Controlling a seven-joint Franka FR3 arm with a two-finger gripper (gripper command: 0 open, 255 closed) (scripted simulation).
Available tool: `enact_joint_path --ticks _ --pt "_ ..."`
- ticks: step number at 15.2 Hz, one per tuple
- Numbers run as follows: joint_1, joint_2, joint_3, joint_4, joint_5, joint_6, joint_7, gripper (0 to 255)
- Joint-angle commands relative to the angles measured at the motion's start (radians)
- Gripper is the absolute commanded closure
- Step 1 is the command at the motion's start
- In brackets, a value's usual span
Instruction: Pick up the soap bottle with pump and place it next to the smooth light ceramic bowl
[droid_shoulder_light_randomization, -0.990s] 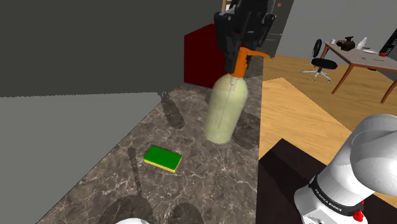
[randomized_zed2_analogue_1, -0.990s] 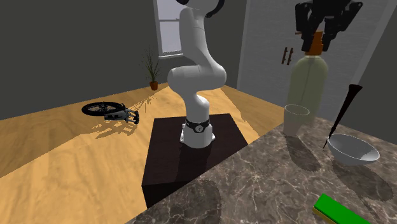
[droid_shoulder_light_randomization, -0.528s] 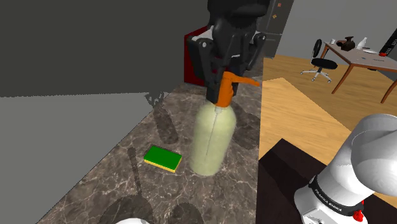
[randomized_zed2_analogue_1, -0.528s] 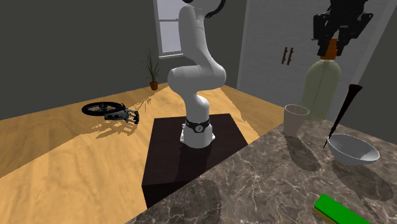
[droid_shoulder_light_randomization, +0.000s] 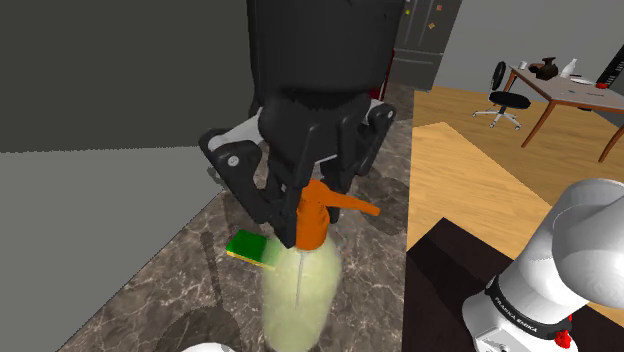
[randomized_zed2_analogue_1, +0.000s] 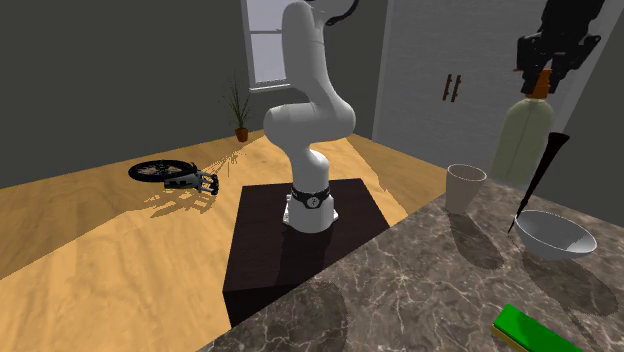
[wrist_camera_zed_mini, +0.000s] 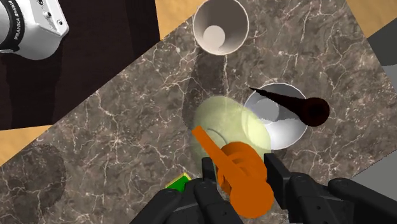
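While we keep the gripper (wrist_camera_zed_mini: 245, 173) clenched on the soap bottle (wrist_camera_zed_mini: 222, 124), it has swung toward the bowl (wrist_camera_zed_mini: 285, 130), now at its two o'clock; lowering seems next.

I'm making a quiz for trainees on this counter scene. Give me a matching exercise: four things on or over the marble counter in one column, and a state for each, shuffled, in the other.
1 soap bottle
2 bowl
3 cup
4 sponge

A lies flat, green face up
B clasped at its pump by the gripper
C upright, nothing in it
D a dark utensil slants up at its rim

Pairs: 1-B, 2-D, 3-C, 4-A
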Motion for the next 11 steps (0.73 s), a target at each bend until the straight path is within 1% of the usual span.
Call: enact_joint_path --ticks 1,3,5,7,8,9,10,11 --pt "0.001 0.036 0.056 0.021 -0.011 0.020 0.061 255" --pt "-0.004 0.094 0.125 0.058 -0.041 0.040 0.130 255" --pt "-0.011 0.167 0.202 0.099 -0.089 0.060 0.209 255" --pt "-0.010 0.263 0.286 0.146 -0.165 0.077 0.303 255" --pt "-0.001 0.322 0.326 0.173 -0.216 0.082 0.358 255" --pt "0.018 0.389 0.362 0.201 -0.277 0.085 0.417 255" --pt "0.049 0.461 0.389 0.232 -0.344 0.082 0.479 255" --pt "0.099 0.529 0.394 0.266 -0.408 0.076 0.535 255"
